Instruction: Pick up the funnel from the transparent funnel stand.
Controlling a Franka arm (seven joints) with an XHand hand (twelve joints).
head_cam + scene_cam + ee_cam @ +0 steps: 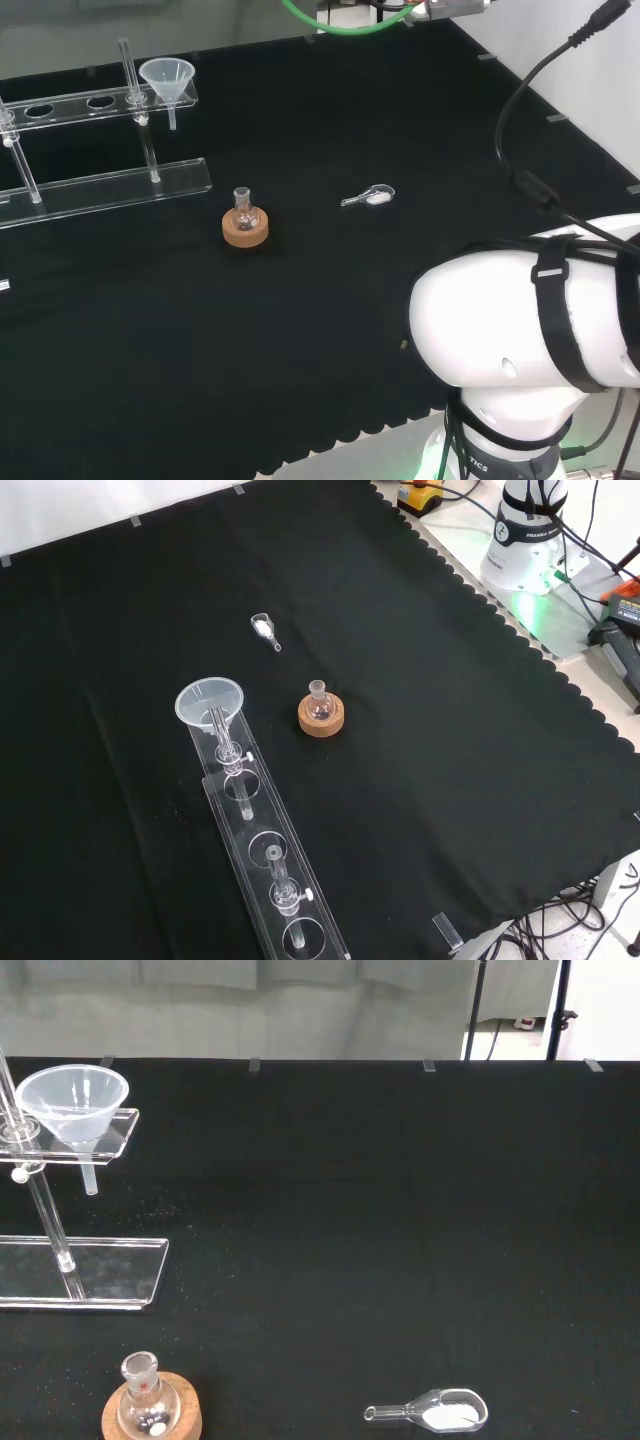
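Note:
A clear funnel [167,80] sits in the end hole of the transparent funnel stand [100,185], its stem hanging below the upper shelf. From the front, the funnel [210,704] rests at the far end of the stand [262,860]. The wrist view has the funnel [72,1102] on the stand's shelf [110,1140], some way off.
A small round-bottom flask on a cork ring [245,226] stands in front of the stand, also seen as the flask on its ring [321,714]. A clear scoop holding white powder [370,197] lies further right in the head view. The arm's white links [530,330] fill the lower right.

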